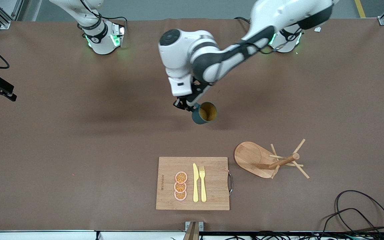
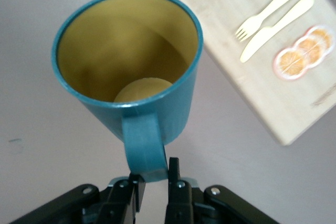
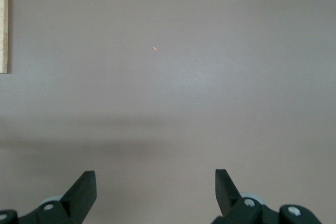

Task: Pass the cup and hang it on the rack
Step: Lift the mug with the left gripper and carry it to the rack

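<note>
Teal cup (image 1: 204, 113) hangs over mid-counter (image 1: 78, 133), its handle clamped in the left pincer (image 2: 153, 174). Right pincer (image 3: 155, 192) waits with its fingers apart at its counter end; carrying the cup toward the rack looks next, rack (image 1: 268, 160) untouched.

Bamboo cutting board (image 1: 212, 196), yellow knife (image 1: 195, 183), fork (image 1: 202, 184), three orange slices (image 1: 180, 186)

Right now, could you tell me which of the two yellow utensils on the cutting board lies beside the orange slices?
The knife: it lies right beside the orange slices, while the fork lies on the knife's side toward the rack's end of the cutting board.
</note>
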{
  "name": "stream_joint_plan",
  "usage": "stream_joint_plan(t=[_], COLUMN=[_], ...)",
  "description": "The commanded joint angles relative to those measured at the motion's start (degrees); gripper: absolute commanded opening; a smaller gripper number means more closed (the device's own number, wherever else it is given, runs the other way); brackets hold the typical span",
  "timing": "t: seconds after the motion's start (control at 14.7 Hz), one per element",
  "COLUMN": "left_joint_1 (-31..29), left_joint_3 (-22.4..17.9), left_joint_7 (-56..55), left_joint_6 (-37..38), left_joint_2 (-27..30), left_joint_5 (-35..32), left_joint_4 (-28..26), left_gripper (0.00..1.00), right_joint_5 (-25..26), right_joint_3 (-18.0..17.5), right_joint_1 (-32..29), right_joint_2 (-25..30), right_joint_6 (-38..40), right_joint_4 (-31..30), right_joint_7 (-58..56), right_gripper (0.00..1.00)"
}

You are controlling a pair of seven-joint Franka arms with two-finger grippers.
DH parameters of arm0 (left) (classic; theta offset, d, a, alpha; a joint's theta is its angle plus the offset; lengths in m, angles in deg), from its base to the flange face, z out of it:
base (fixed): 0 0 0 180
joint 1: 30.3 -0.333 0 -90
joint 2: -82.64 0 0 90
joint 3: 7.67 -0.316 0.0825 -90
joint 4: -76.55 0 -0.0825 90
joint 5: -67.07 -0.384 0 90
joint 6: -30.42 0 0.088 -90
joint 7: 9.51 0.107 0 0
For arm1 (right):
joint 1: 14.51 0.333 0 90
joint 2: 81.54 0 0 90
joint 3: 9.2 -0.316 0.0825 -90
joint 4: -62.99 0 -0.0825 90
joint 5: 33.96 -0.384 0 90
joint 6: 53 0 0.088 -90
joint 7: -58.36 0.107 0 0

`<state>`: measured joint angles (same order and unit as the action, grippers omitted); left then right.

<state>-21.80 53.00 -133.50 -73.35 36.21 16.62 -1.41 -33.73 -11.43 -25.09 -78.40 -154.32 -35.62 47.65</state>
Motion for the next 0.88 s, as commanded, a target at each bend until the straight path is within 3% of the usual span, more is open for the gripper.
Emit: stream_joint_plan(t=[0.0,0.27,0.61,0.81], left_joint_1=[-11.6,-22.4,-33.9,-37.8], left_joint_3=[9.4,15.6,18.5,18.5], left_joint_7=[3.9,9.3,19.9,26.4], left_joint_6=[-1.8,-6.0,-10.0,-12.1], left_joint_2=[-0.6,-0.7,-0.7,-0.8], left_joint_5=[5.4,14.7,32.2,41.5], left_joint_4=[-1.8,-1.8,-1.8,-2.3], left_gripper=[0.01,0.01,0.01,0.01], right_joint_5=[-1.0,-1.0,-1.0,-1.0], right_joint_3=[-0.7,-0.7,-0.7,-0.7], right_joint_1=[-1.1,-1.1,-1.1,-1.0], right_joint_2=[-0.1,-0.1,-0.1,-0.1], right_joint_6=[0.5,0.5,0.5,0.5], right_joint_4=[0.5,0.5,0.5,0.5], right_joint_7=[-1.1,-1.1,-1.1,-1.1], right_gripper=[1.0,1.0,1.0,1.0])
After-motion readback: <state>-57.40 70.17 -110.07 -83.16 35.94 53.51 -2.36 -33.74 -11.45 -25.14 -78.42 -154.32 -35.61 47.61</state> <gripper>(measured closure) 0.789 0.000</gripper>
